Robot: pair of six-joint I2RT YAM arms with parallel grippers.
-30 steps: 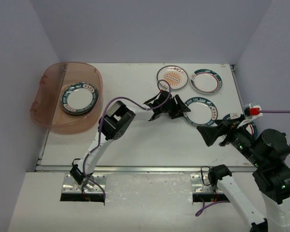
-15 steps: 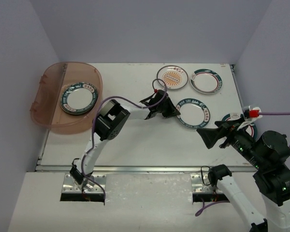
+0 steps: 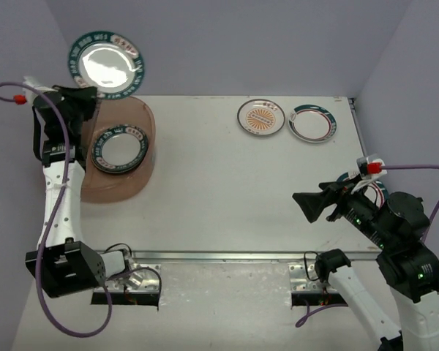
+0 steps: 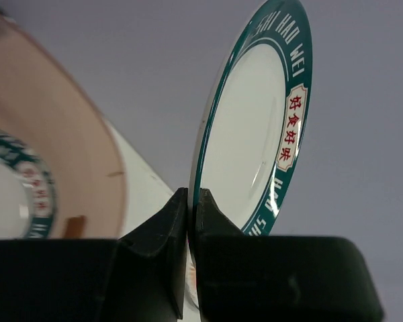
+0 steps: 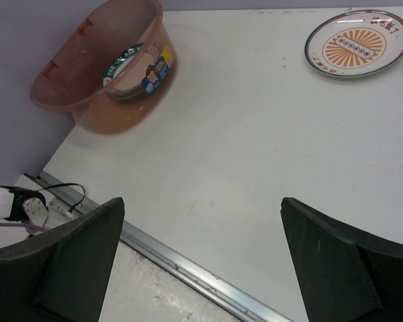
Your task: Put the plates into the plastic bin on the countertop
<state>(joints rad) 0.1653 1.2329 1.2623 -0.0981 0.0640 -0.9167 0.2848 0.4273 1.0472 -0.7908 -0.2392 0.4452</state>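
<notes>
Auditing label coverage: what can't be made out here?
- Stack count in the plastic bin: top view shows only the top plate; right wrist view, wall hides it.
- Plate by the right arm: top view, the arm covers most.
- Lower rim of the held plate: left wrist view, fingers cover it.

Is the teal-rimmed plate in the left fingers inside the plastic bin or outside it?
Outside. The left fingers clamp the teal-rimmed plate by its rim, and it is tilted face up in the air, above the bin walls.

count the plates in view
5: a lettered plate in the left gripper by the bin; a top plate in it, maybe more beneath; an orange plate and green-rimmed plate far back; a fifth plate mostly under the right arm.
</notes>
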